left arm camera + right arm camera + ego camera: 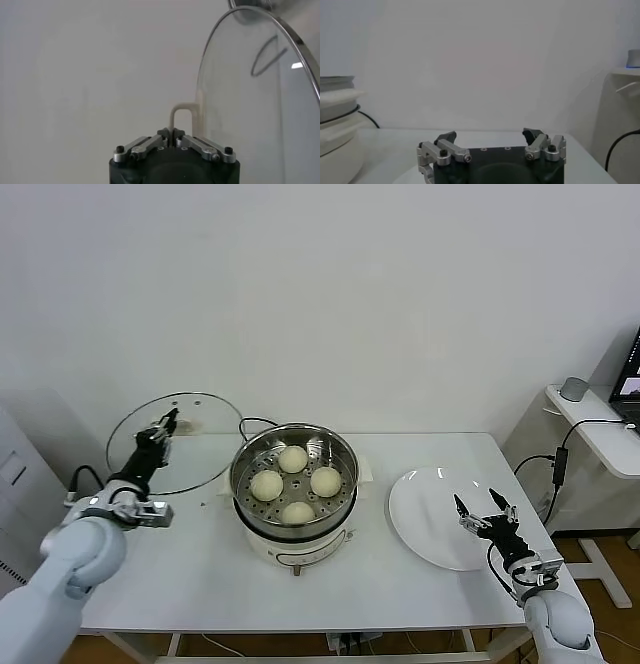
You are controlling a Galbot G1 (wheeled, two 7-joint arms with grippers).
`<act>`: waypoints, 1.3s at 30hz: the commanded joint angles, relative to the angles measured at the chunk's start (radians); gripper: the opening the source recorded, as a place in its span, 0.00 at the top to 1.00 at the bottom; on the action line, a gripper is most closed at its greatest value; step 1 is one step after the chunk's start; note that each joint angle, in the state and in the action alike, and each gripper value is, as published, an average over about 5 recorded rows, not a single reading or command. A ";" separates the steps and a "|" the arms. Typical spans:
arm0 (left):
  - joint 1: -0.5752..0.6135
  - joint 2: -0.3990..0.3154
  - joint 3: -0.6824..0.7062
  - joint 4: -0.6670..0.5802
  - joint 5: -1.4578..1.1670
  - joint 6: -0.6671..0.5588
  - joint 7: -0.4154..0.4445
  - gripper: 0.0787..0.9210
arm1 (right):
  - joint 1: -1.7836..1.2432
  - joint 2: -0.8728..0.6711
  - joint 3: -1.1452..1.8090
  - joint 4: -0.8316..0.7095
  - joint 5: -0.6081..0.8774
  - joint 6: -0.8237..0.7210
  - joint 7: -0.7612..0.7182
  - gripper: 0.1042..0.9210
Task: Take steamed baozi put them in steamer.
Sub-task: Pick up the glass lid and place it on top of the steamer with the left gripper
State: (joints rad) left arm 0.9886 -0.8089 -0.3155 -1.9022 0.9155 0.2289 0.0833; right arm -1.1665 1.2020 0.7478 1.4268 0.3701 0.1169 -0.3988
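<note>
Sitting in the steamer [294, 476], four soft, easily dented buns [293, 459] need gentle side grips; the right gripper [483, 507] hovers open at three o'clock, the left gripper [165, 424] clamps the lid [200, 419] handle.

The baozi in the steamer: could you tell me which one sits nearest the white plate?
The right-hand baozi in the steamer; the other three lie farther from the plate.

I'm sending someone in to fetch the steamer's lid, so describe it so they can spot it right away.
On the white table, find the shiny steel steamer with four buns inside. Just to its left, on the robot's left side, the left gripper holds a round glass lid by its beige handle. Unlike the flat white plate on the other side, it is see-through with a metal rim.
</note>
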 commanded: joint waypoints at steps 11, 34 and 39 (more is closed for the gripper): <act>-0.153 -0.156 0.408 -0.103 0.209 0.366 0.149 0.97 | -0.004 -0.014 0.001 -0.004 -0.001 -0.001 0.003 0.12; -0.223 -0.333 0.514 0.077 0.279 0.363 0.118 0.97 | -0.001 -0.015 0.001 -0.022 -0.001 -0.001 0.001 0.12; -0.229 -0.357 0.529 0.095 0.289 0.366 0.112 0.97 | 0.000 -0.012 0.000 -0.026 -0.002 -0.001 -0.002 0.12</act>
State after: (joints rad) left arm 0.7758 -1.1100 0.1747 -1.8561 1.1825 0.5812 0.1977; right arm -1.1679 1.1890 0.7478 1.4033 0.3690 0.1155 -0.3999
